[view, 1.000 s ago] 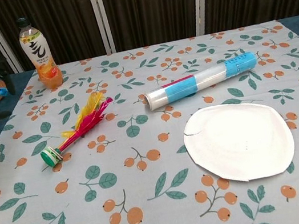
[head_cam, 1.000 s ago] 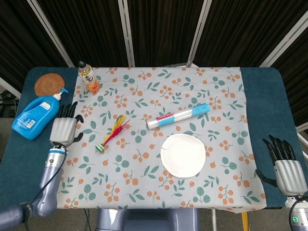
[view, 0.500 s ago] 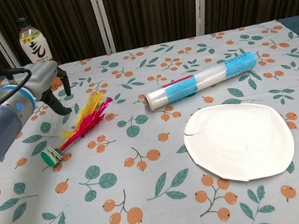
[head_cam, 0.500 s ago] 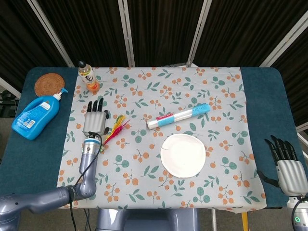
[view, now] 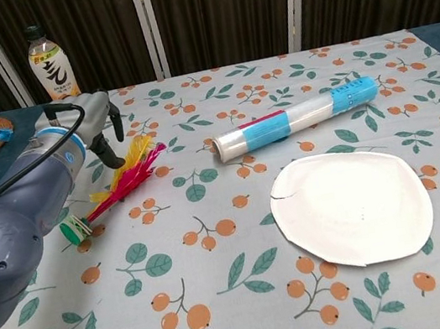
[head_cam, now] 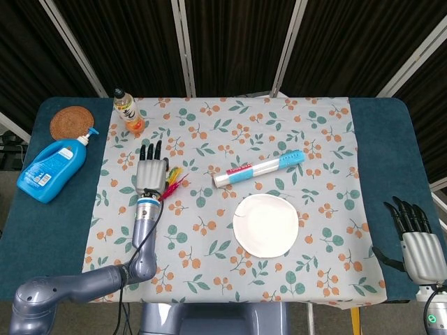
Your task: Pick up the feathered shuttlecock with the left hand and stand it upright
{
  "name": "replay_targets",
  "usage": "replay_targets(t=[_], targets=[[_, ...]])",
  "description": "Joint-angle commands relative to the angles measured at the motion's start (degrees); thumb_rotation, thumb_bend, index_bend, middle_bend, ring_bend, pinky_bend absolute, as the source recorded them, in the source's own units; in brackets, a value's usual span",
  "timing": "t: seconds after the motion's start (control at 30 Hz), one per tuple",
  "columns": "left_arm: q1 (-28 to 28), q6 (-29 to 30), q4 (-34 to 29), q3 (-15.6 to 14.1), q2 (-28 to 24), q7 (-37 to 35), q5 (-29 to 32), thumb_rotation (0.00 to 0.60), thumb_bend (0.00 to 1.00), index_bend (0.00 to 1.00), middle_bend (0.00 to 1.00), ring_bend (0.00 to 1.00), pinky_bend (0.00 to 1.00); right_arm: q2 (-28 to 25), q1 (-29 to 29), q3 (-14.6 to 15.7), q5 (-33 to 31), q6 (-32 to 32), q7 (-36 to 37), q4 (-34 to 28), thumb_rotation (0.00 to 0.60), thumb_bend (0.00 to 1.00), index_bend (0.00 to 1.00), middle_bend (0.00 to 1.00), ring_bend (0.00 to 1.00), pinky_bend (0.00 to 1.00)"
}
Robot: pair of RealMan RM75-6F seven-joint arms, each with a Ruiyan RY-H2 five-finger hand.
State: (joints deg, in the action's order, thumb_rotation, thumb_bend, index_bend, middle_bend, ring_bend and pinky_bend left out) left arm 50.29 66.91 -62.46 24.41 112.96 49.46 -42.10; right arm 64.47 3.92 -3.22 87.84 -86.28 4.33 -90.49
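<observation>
Currently the feathered shuttlecock lies on its side on the floral cloth that covers the surface, green base toward the near left edge, red and yellow feathers pointing away toward the far right. It is not upright.

Left hand: positioned over the shuttlecock, fingers extended and apart, pointing toward the far edge. It grasps nothing. In the chest view the left hand sits above the feather end; contact with the feathers cannot be determined.

Right hand: at the near right corner of the surface, raised above the blue covering beside the cloth, fingers extended and apart, holding nothing. It is well apart from every object.

Containers:
- Drink bottle: upright near the far left corner of the cloth, cap fitted, orange liquid visible in its lower part.
- Blue pump bottle: lying on the blue covering to the left of the cloth, contents not visible.
- White paper plate: flat on the cloth, right of centre, nothing on it.

Other items: a roll of clear film with a blue label lies just beyond the plate. A round woven coaster rests at the far left corner.
</observation>
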Motion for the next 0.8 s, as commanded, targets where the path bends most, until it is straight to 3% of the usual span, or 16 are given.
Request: replay_targets(t=[0.03, 0.67, 0.8], targets=[[0.55, -0.46, 1.48, 0.17, 1.05, 0.07, 0.79, 0.6, 0.29, 0.42, 0.0, 0.0, 0.01, -0.03, 0.02, 0.01, -0.02, 0.09, 0.18, -0.04, 0.6, 0.11, 0.09, 0.0, 0.0, 0.0], [1.97, -1.52, 5.68, 1.28, 4.65, -2.66, 1.91, 0.6, 0.3, 0.45, 0.0, 0.0, 0.01, -0.47, 0.15, 0.32, -0.02, 0.89, 1.03, -0.58, 0.6, 0.11, 0.09, 0.0, 0.0, 0.0], [1.98, -1.72, 6.43, 1.5, 5.45, -3.13, 2.45, 0.6, 0.38, 0.5, 0.0, 0.0, 0.02, -0.58, 0.13, 0.33, -0.07, 0.93, 1.1, -0.66, 0.6, 0.11, 0.09, 0.0, 0.0, 0.0]])
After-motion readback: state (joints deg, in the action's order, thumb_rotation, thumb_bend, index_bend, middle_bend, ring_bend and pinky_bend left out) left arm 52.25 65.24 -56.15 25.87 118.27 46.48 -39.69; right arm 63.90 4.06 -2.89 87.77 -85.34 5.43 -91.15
